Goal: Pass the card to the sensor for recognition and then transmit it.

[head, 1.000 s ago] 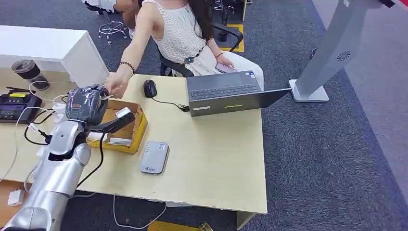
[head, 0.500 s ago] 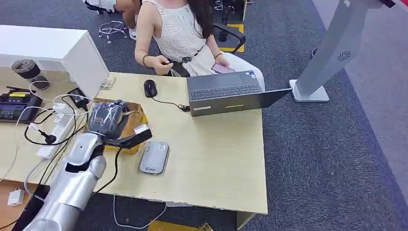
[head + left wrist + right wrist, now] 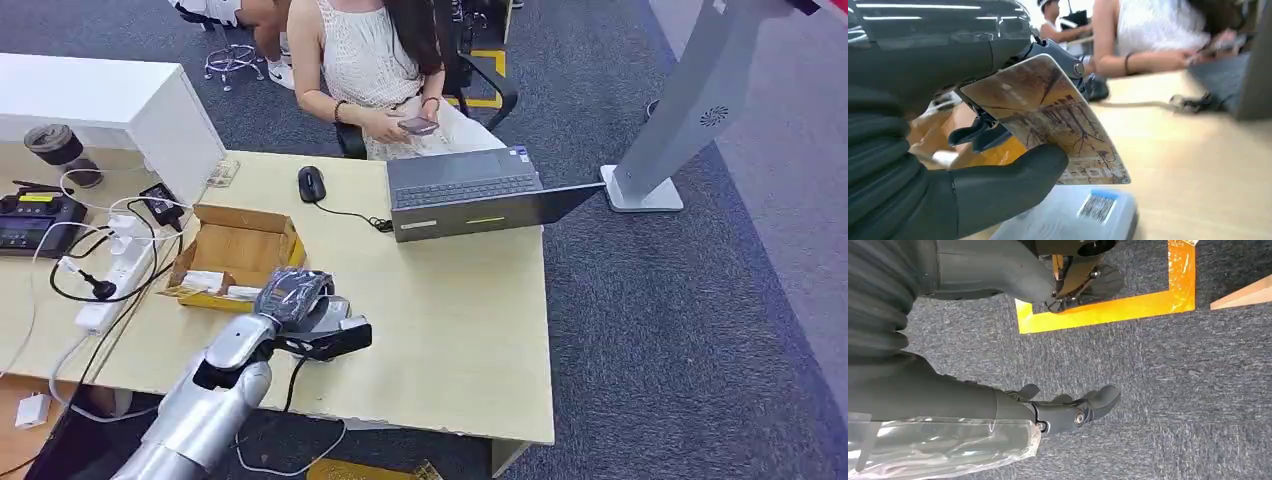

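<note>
Left wrist view: left hand [image 3: 948,150] pinches the card [image 3: 1048,130] between thumb and darker fingers, card face tilted, its low edge hanging just over the grey sensor [image 3: 1083,215] with the barcode label; can't tell whether they touch. Head view agrees: left hand [image 3: 305,315] sits at the near desk edge, directly covering the spot where the sensor lies, arm coming in from 7 o'clock, wrist turned so the fingers point toward 3 o'clock. Judgement: step in hand is the read, card presented to the sensor. Next move calls for flattening the card closer over the sensor face if no read, then lifting and carrying it toward the person [image 3: 375,60] seated at 12 o'clock for the handover. Cardboard box [image 3: 240,255] lies at 10 o'clock of the hand, laptop [image 3: 470,195] at 1 o'clock. Right hand [image 3: 1068,410] hangs over the carpet, fingers open, holding nothing.
</note>
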Motion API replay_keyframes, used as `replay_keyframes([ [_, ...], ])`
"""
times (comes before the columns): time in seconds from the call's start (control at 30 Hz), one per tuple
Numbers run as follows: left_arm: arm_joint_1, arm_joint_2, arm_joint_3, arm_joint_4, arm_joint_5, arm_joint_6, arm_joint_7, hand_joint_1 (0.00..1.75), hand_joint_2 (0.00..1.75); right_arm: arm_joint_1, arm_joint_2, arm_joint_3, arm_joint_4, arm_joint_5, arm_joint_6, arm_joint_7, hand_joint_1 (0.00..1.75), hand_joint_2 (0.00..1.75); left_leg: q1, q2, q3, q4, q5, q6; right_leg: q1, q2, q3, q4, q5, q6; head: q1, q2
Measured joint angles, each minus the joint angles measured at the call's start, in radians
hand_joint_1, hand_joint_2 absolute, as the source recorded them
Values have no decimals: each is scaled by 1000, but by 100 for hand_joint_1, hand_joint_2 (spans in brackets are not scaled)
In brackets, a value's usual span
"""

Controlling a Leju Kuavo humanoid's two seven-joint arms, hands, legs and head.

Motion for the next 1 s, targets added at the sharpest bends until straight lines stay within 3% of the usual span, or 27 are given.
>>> replay_keyframes([
  [0.2, -48, 5, -19, 91, -20, -74, 66, 175, 175, 2, 0, 0, 0, 4, -1, 11, 0, 175, 0, -1, 0, 0, 1, 1, 0, -1, 1, 0, 0, 0, 0, 0],
  [0.33, -79, 7, -25, 128, -21, -85, 76, 175, 175, 2, 1, 0, 0, 3, -2, 21, 0, 175, 0, -1, 0, 0, 1, 1, 0, -1, 2, 0, 0, 0, 0, 0],
  [0.47, -87, 10, -26, 138, -10, -22, 68, 175, 175, 2, 5, 0, 0, 4, -5, 25, 0, 175, 0, -1, 0, 0, 3, 0, 0, -1, 1, 0, 2, 1, 0, 0],
  [0.57, -87, 10, -26, 125, -41, 65, 81, 175, 175, 2, 6, 0, 0, 5, -5, 24, 0, 175, 0, -1, -1, 0, 3, 0, 0, -1, 0, 0, 3, 1, 0, 0],
  [0.77, -92, 10, -26, 82, -78, 121, 96, 175, 175, 2, 6, 0, 0, 8, -1, 23, 0, 175, 0, -1, -1, 0, 3, 0, 0, -1, 0, 0, 3, 0, 0, 0],
  [0.87, -123, 12, -24, 40, -141, 255, 112, 175, 175, -1, 6, 2, 0, 31, 2, 25, 0, 175, 0, -2, -2, 0, 4, 1, 0, -2, 0, 0, 3, 0, 0, 0],
  [1.0, -208, 21, -10, 32, -185, 269, 111, 175, 175, -12, 6, 13, 0, 42, 12, 31, 0, 175, 0, -2, -2, 0, 5, 1, 0, -2, 0, 0, 5, 1, 0, 0],
])
